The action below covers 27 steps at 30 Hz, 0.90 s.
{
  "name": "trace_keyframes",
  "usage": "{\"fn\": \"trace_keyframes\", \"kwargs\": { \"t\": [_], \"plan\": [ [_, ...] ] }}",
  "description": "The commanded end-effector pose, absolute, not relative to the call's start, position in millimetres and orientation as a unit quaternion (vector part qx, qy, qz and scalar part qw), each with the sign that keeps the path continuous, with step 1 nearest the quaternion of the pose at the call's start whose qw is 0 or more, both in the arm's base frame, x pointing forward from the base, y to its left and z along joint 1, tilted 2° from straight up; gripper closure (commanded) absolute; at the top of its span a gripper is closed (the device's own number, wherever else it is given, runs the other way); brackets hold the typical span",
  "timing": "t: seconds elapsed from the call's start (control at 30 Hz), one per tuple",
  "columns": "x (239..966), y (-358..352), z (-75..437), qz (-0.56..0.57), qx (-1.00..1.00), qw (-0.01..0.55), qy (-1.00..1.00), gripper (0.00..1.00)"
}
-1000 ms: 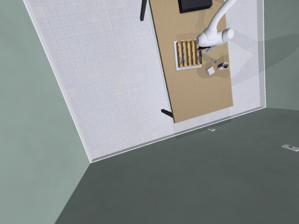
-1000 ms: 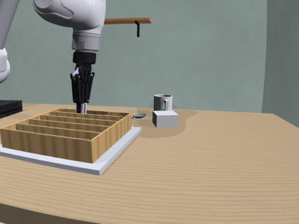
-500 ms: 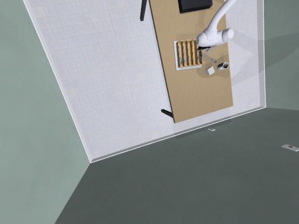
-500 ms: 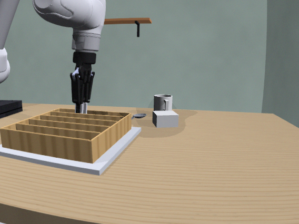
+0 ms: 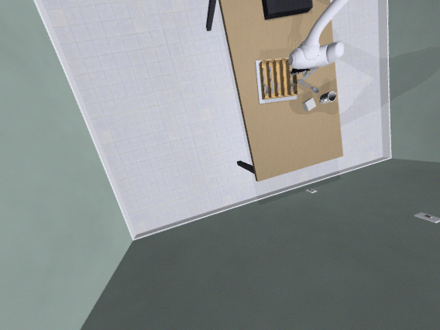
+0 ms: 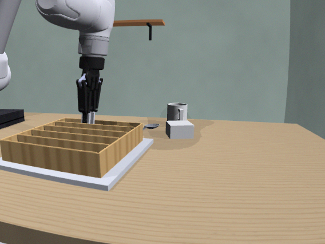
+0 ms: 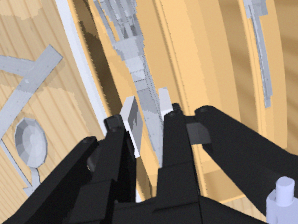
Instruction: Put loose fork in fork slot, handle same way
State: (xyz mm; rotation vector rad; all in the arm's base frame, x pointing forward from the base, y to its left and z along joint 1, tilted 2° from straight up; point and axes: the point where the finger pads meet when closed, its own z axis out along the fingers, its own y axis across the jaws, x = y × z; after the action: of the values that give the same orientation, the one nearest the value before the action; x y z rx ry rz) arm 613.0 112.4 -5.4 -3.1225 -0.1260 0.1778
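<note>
Several long slots are dividing the wooden tray (image 5: 276, 97) (image 6: 51, 160) (image 7: 172, 50), which is resting on a pale board (image 5: 278, 102) (image 6: 131, 163) (image 7: 75, 35) on the table (image 5: 294, 135) (image 6: 229, 186). We are looking into its end slot, on the side where the spoon is lying, and we are seeing a fork (image 7: 130, 55) lying lengthwise there, its tines pointing away from the gripper (image 5: 300, 71) (image 6: 88, 118) (image 7: 150, 106). More tines are showing close against it, so forks are overlapping in that slot; we are not managing to tell exactly how many.

We are holding the gripper low over this slot, with its fingers slightly open. The pale pads are standing on either side of the fork's handle, and we are seeing gaps beside the metal, so the fingers are not gripping it. The task's fork is lying among the overlapping forks, inside the slot, though we cannot tell which one it is or whether it is lying fully flat.

Farther across the tray, another slot is holding a slim metal utensil (image 7: 264, 65). Outside, a spoon (image 5: 314, 89) (image 6: 151, 126) (image 7: 31, 142) is lying on the table near flat grey strips (image 7: 30, 95). Beyond the spoon, a mug (image 5: 328, 97) (image 6: 173, 113) is standing upright near a pale block (image 5: 309, 104) (image 6: 179, 130); its inside is looking too dark to read.
</note>
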Motion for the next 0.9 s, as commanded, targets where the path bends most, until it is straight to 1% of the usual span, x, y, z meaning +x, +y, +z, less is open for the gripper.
{"fn": "trace_keyframes", "kwargs": {
  "t": [0.0,0.63,0.87],
  "plan": [
    [613,112,-5,0.057,-0.998,0.006,-0.04,0.86],
    [613,112,5,0.057,-0.998,0.006,-0.04,0.86],
    [614,112,28,0.057,-0.998,0.006,-0.04,0.86]
  ]
}}
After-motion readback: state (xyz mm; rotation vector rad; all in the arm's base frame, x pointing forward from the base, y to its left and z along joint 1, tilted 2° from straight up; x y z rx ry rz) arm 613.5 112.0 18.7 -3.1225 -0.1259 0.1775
